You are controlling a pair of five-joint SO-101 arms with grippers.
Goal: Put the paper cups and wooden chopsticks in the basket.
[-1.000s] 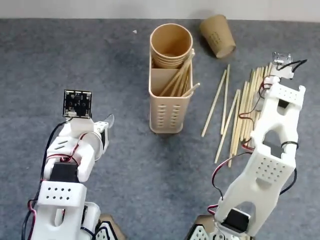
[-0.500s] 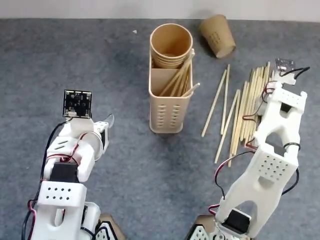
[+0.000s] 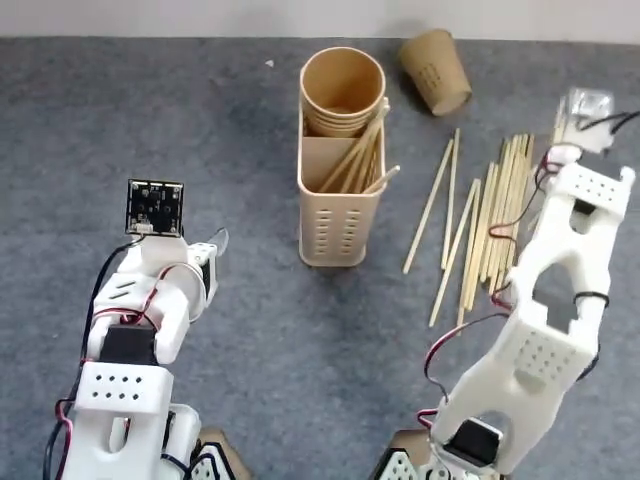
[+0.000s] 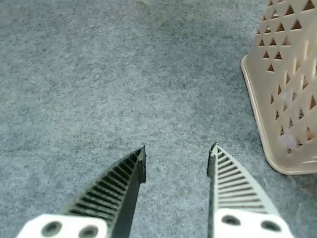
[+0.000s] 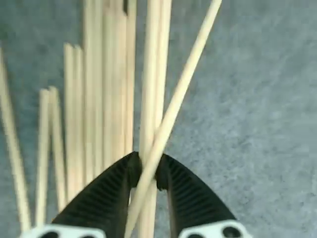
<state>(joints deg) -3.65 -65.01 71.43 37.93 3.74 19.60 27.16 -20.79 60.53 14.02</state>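
Observation:
A beige perforated basket [image 3: 340, 215] stands mid-table with stacked paper cups [image 3: 343, 90] in its far half and several chopsticks [image 3: 362, 155] leaning in its near half. Another paper cup [image 3: 436, 70] lies on its side behind it. Loose wooden chopsticks [image 3: 492, 215] lie spread to the right. My right gripper [image 5: 147, 171] is shut on a few chopsticks, one slanted across the others, held above the pile [image 5: 106, 99]; in the high view that arm [image 3: 565, 230] is over the pile's right edge. My left gripper [image 4: 177, 154] is open above bare carpet, beside the basket [image 4: 287, 84].
Grey carpet [image 3: 150, 110] covers the whole table, with open room at the left and front centre. The left arm [image 3: 150, 290] sits low at the front left. A pale wall edge [image 3: 200, 20] runs along the back.
The right arm has risen straight up, lifting a few chopsticks from the pile. The left arm has kept still.

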